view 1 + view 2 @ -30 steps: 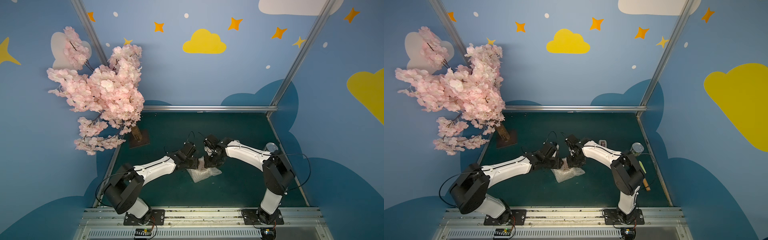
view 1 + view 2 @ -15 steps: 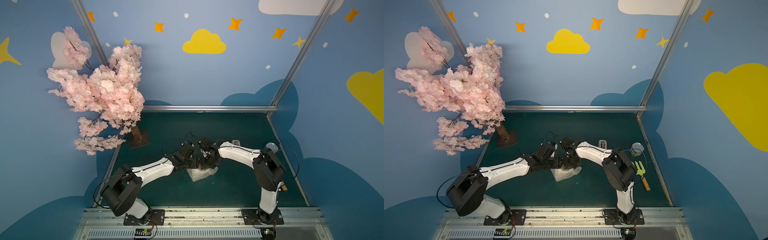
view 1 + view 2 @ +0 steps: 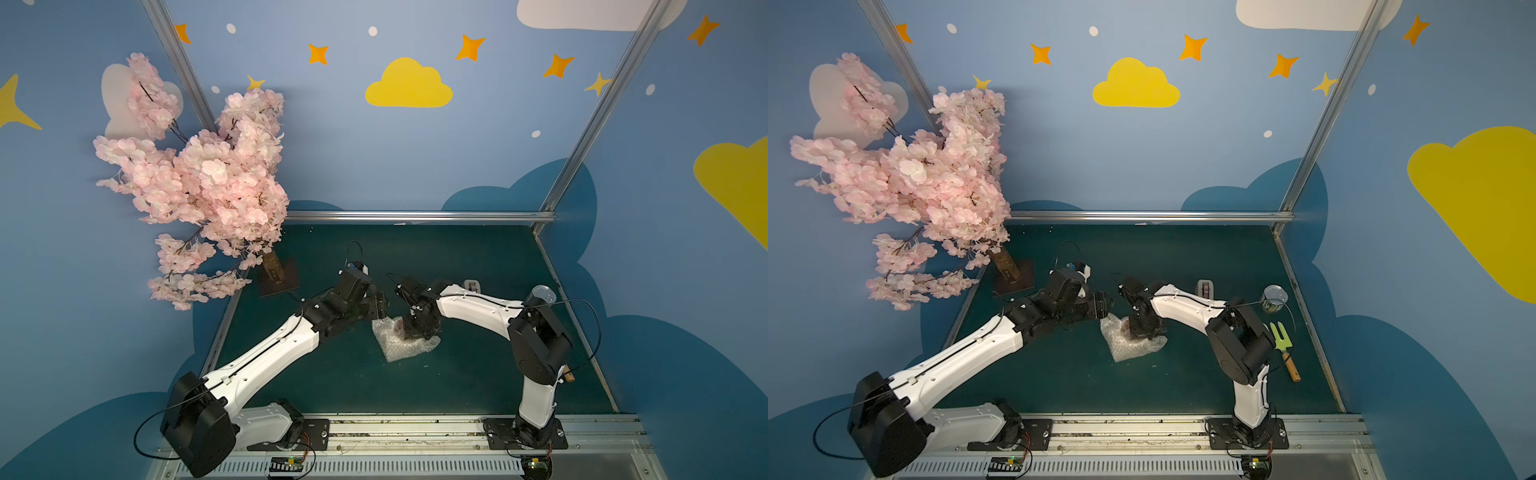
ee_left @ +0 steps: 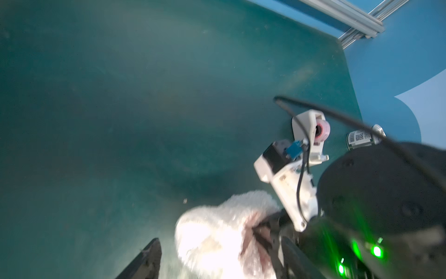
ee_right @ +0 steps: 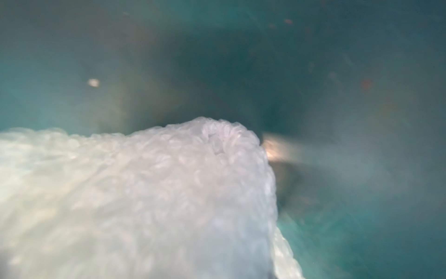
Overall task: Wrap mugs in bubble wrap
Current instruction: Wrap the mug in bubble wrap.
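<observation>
Looking down, you have the dark green tabletop [image 3: 457, 257] walled in blue, with the pink artificial blossom tree [image 3: 199, 174] on its brown base plate [image 3: 286, 279] at the far left corner. Your two white-and-black arms reach in from the near edge and meet over the middle of the tabletop.

Between them lies the crumpled sheet of clear, whitish bubble wrap [image 3: 405, 347], bunched into a lump around something red [image 3: 397, 325]. Only a patch of its red shows through the plastic in both top views, so you cannot tell how it lies or whether anything is in it.

Your right gripper [image 3: 417, 330] points down onto the top of that lump, right at the red patch, and hides much of it. Its wrist camera is filled with blurred wrap, so you cannot tell how its fingers stand.

Your left gripper [image 3: 381, 306] hangs just beside the lump's far left corner. Whether it touches the wrap is unclear. One black finger [image 4: 148, 258] sits far out to the side in its wrist view, so the jaws stand wide and grip nothing.

Along the right edge, well apart from the lump, you have three things:
- a garden fork [image 3: 1283, 347] with light green tines and a wooden handle, partly behind the right arm's elbow
- a silver tin can [image 3: 1274, 298], whose contents are too small to make out
- a beige tape dispenser [image 3: 1204, 287], just behind the right forearm
</observation>
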Motion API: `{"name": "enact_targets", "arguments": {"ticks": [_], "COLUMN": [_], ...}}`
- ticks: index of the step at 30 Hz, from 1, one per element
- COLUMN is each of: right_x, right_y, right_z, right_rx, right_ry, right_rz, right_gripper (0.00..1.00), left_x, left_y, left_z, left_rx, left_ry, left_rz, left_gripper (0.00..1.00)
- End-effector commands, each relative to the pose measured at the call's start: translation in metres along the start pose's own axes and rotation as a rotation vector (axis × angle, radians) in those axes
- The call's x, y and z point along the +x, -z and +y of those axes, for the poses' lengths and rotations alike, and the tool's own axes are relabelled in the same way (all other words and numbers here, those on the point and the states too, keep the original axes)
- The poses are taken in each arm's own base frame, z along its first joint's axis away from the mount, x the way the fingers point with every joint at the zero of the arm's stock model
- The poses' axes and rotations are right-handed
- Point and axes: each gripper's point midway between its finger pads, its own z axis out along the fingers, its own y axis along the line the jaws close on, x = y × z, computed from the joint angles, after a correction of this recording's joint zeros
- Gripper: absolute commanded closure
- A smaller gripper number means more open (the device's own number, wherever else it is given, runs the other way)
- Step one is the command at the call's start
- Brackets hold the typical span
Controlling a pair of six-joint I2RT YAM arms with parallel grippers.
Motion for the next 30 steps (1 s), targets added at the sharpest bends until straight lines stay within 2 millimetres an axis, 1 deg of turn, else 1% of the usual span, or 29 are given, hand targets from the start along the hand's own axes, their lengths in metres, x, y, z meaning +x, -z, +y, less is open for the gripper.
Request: {"name": "enact_targets", "arguments": {"ticks": [1, 5, 7, 12, 17, 20, 24, 30], "right_x": [0.0, -0.005, -0.008, -0.015, -0.013, -0.012, -0.014, -0.016], "right_y": [0.009, 0.008, 0.008, 0.003, -0.007, -0.008, -0.004, -0.003], "right_z": [-0.011, -0.007, -0.007, -0.002, 0.006, 0.008, 0.01, 0.012], "right_rx": [0.058, 0.068, 0.072, 0.059, 0.057, 0.055, 0.049, 0.034], "right_ry": [-0.08, -0.11, -0.128, -0.168, -0.177, -0.177, -0.178, -0.191], "right_rz": [0.014, 0.007, -0.007, -0.035, -0.044, -0.052, -0.07, -0.073], "right_gripper": [1.0, 1.0, 1.0, 1.0, 1.0, 1.0, 1.0, 1.0], "left_x": [0.045, 0.07, 0.076, 0.074, 0.079, 0.078, 0.08, 0.095], "left_y": [0.001, -0.011, -0.017, -0.026, -0.037, -0.045, -0.057, -0.076], "left_z": [0.015, 0.013, 0.01, 0.002, 0.0, -0.001, -0.004, -0.003], "left_rx": [-0.019, 0.022, 0.044, 0.084, 0.086, 0.093, 0.077, 0.004], "left_ry": [0.089, 0.205, 0.244, 0.306, 0.38, 0.417, 0.435, 0.422], "left_rz": [0.17, 0.265, 0.29, 0.287, 0.32, 0.311, 0.342, 0.417], "left_gripper": [0.27, 0.31, 0.31, 0.31, 0.31, 0.32, 0.35, 0.45]}}
